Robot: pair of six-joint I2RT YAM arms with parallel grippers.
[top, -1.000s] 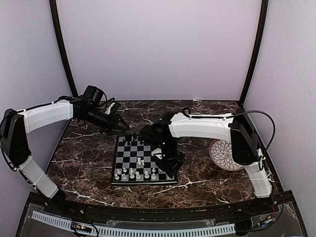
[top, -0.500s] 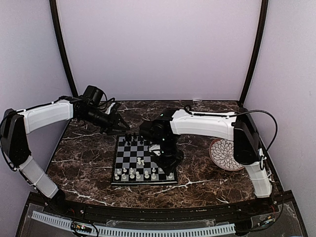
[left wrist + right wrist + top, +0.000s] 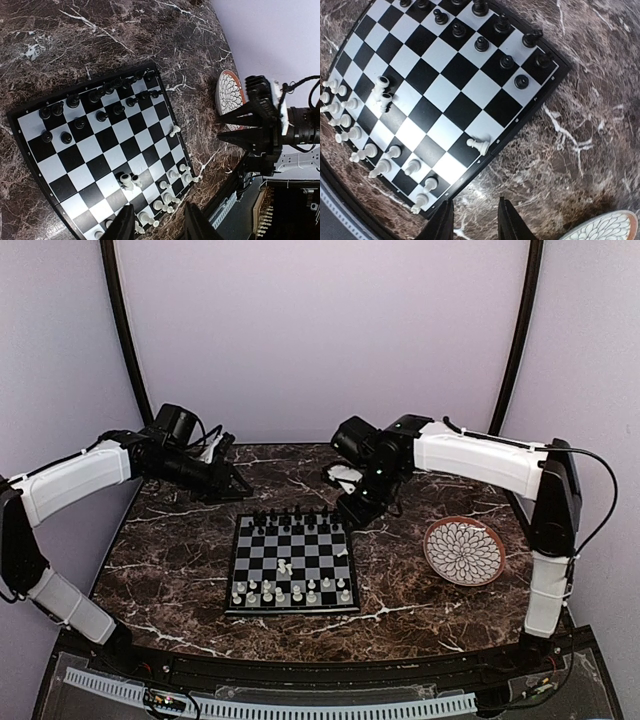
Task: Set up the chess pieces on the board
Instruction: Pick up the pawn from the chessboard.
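the dark brown marble table (image 3: 170,570) with white veins holds all the things. your left arm (image 3: 85,472) reaches in from the left side toward the far left part of the table, and your right arm (image 3: 470,455) bends in from the right, over the far side. the board (image 3: 262,558) lies flat in the middle of the table, nearer to you than both grippers, with its black rim all around. the round white plate (image 3: 464,551) with the petal pattern and brown rim sits to the right of the board, a little apart from it. your left gripper (image 3: 159,207) hangs above the table past the far left corner of the board; its two fingers stand apart and hold nothing. your right gripper (image 3: 476,202) hangs just past the far right corner of the board, and its fingers are spread too, with nothing between them. the black chess pieces (image 3: 295,521) stand in the two far rows of the board. the white chess pieces (image 3: 282,593) stand in the two rows nearest you. one white piece (image 3: 479,145) lies on its side at the right edge of the board, just inside the rim. near the middle of the board a second white piece (image 3: 381,84) lies tipped over, with another white piece (image 3: 385,103) touching it or just beside it; you cannot tell which.
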